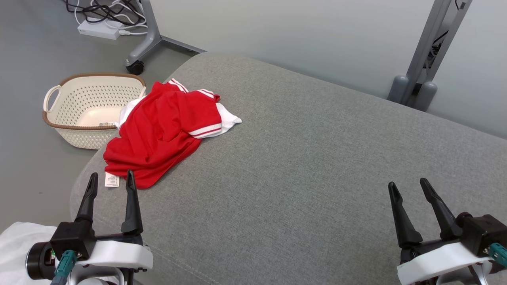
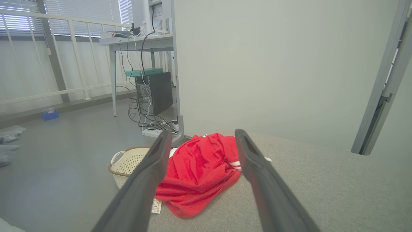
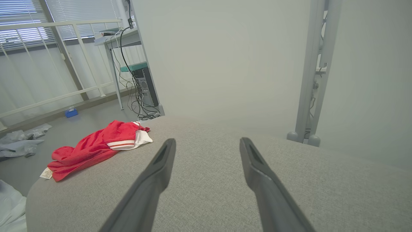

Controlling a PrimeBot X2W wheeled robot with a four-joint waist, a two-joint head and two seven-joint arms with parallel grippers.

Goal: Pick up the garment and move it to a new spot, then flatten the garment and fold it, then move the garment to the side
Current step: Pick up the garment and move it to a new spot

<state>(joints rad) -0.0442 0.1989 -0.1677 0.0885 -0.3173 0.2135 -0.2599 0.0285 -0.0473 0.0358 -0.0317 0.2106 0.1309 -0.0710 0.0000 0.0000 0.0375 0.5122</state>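
Clearly, both hands are standing wide open and gripping nothing. The left hand (image 1: pixel 112 174) is hanging over the near left corner of the grey cushioned surface (image 1: pixel 301 158), with its two dark fingers spread apart and pointing up the head view toward the garment (image 1: pixel 158 130). In the left wrist view the left hand (image 2: pixel 202 132) is framing the garment (image 2: pixel 196 174) between its fingers, and the cloth is lying just ahead of the tips; no contact is showing. The right hand (image 1: pixel 407 182) is hanging over the near right part of the surface, equally spread, with bare grey fabric under it.

The garment, red with white striped trim and a white part, is lying crumpled at the far left edge of the surface. Its near hem is sitting just beyond the left fingertips, and a small white label (image 1: pixel 112 180) is poking out beside that hem. From the right hand (image 3: pixel 207 140) the garment (image 3: pixel 90 151) is lying well apart, off to the left and farther away. A cream perforated basket (image 1: pixel 79 107) is standing on the floor just beside the garment's far left side, below the edge of the surface.
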